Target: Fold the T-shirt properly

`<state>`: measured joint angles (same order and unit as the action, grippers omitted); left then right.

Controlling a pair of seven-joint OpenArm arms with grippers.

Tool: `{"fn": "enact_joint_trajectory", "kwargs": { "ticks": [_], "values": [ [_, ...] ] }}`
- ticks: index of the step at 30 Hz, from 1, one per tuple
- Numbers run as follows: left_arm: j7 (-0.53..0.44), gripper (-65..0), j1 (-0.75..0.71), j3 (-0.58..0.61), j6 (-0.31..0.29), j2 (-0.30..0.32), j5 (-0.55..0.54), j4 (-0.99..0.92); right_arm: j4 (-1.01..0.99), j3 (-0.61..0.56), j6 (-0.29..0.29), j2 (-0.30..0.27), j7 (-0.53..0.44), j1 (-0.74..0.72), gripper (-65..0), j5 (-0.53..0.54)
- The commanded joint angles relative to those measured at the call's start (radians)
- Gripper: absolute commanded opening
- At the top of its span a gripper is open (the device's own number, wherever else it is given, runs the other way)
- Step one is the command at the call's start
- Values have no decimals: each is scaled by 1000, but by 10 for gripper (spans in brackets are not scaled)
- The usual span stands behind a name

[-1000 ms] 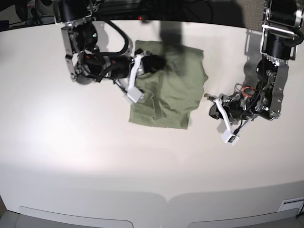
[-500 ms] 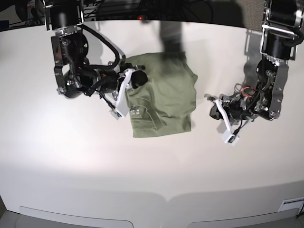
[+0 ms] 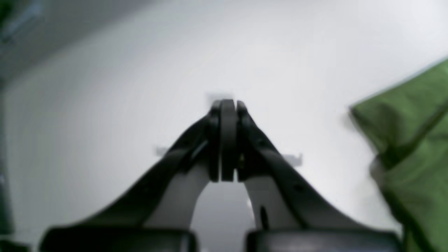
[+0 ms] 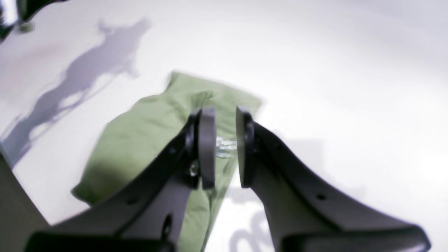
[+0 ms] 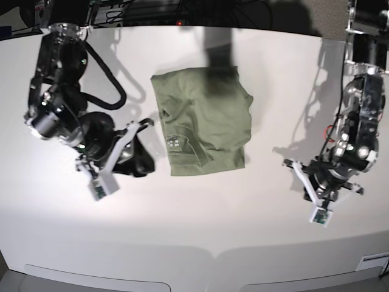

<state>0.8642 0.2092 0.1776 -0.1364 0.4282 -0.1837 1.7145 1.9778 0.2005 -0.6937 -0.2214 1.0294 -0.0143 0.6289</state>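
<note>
Your right pincer has let go and backed away; the T-shirt now lies folded beyond its slightly parted, empty jaws. Your left pincer is clenched on nothing, the shirt off to its right. The fold looks nearly finished.

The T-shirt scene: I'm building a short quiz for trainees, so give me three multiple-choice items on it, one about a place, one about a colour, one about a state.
1. Where does the T-shirt lie on the table?
A. between the two arms
B. at the near edge
C. under the left arm

2. What colour is the T-shirt?
A. navy blue
B. olive green
C. red

3. How do the pincers stand?
A. both wide open
B. left pincer shut, right pincer slightly apart, both empty
C. right clamped on cloth

Answers:
1 A, the base view shows an arm on either side of it.
2 B, green in every view.
3 B, the left wrist view shows its tips pressed together over bare table; the right wrist view shows a gap with the shirt lying beyond.
</note>
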Motion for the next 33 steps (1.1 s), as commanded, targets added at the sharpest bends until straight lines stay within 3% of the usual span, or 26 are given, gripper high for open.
{"fn": "enact_joint_trajectory", "kwargs": {
  "ticks": [1, 4, 13, 22, 27, 33],
  "values": [
    [-5, -650, -17, -6, 6, 35, 1, 51, 38, 36, -4, -10, -7, 10, -540, 41],
    [4, -650, -137, -6, 18, 107, 34, 153, 86, 144, -4, -18, 43, 98, -540, 119],
    [91, -650, -557, -6, 251, 200, 354, 467, 242, 490, -4, -21, 167, 513, -540, 296],
    [161, -650, -896, -6, 411, 201, 657, 514, 319, 747, -4, -19, 277, 833, -540, 526],
    [211, -650, -1033, -6, 486, 188, 787, 510, 318, 760, -4, 19, 297, 945, -540, 571],
    [204, -650, -1126, -7, 508, 101, 828, 484, 315, 758, -4, 59, 306, 1022, -540, 583]
  ]
}}
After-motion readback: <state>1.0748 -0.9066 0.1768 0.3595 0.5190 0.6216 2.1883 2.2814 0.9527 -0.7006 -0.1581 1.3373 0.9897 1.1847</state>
